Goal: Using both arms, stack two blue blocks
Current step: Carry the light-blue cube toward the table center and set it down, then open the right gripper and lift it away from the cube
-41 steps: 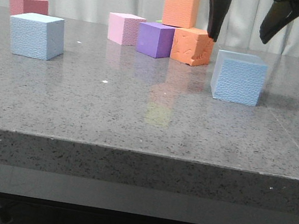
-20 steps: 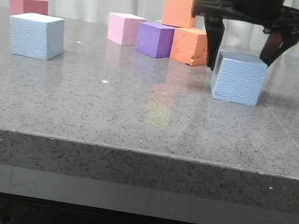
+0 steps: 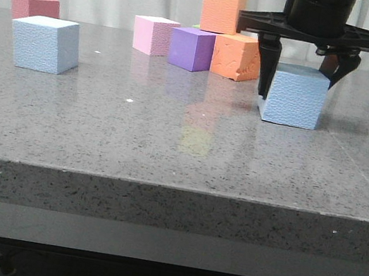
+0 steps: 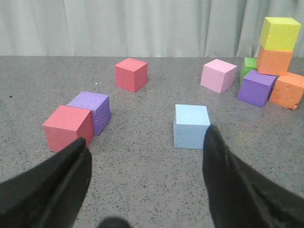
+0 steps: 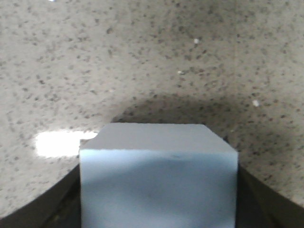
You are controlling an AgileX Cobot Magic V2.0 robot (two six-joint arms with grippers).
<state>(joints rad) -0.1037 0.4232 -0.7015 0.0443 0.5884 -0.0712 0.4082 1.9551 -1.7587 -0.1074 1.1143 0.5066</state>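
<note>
One blue block (image 3: pixel 45 44) sits on the grey table at the left; it also shows in the left wrist view (image 4: pixel 191 126). My left gripper (image 4: pixel 146 135) is open and empty above the table, short of that block, and is out of the front view. The other blue block (image 3: pixel 293 96) rests on the table at the right. My right gripper (image 3: pixel 300 90) has come down over it, a dark finger (image 3: pixel 268 71) against each side. In the right wrist view that block (image 5: pixel 157 180) fills the gap between the fingers of the right gripper (image 5: pixel 157 199).
Behind the right block stand a purple cube (image 3: pixel 191 48), a pink cube (image 3: pixel 155 35), an orange cube (image 3: pixel 236 56) and an orange-and-yellow stack (image 3: pixel 222 12). A red cube (image 3: pixel 34 6) is at the far left. A red cube (image 4: pixel 68 127) touches a purple cube (image 4: pixel 92 110) near the left gripper.
My right gripper has dropped from above the table to straddle the right blue block, and its fingers have closed in on the block's sides. The left block has not moved.
</note>
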